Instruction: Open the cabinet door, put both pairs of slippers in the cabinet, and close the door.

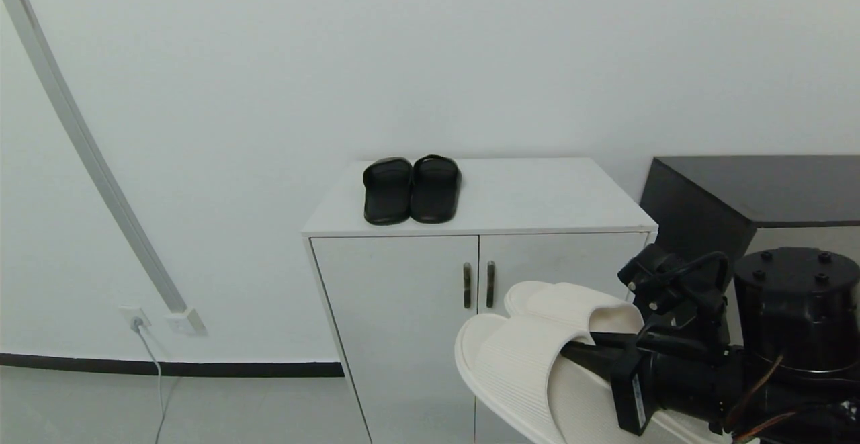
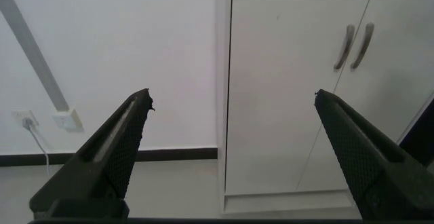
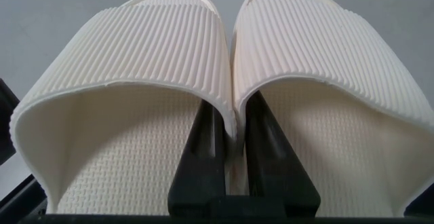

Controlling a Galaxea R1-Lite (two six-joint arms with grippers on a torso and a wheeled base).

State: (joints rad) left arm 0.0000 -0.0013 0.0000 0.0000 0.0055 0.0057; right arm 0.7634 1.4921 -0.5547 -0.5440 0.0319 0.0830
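Observation:
A white two-door cabinet [image 1: 396,309] stands against the wall with both doors closed and two dark handles [image 1: 478,285] at the centre seam. A pair of black slippers [image 1: 411,189] rests on its top, towards the left. My right gripper [image 3: 234,125] is shut on a pair of white ribbed slippers [image 1: 537,357], pinching their inner strap edges together, held in front of the cabinet's right door. My left gripper [image 2: 234,102] is open with nothing between its fingers, facing the cabinet's left door [image 2: 291,95] from a distance.
A black table [image 1: 752,195] stands right of the cabinet. A wall socket with a plugged cable [image 1: 138,320] and a slanted grey conduit [image 1: 87,142] lie on the wall to the left. Bare floor lies left of the cabinet.

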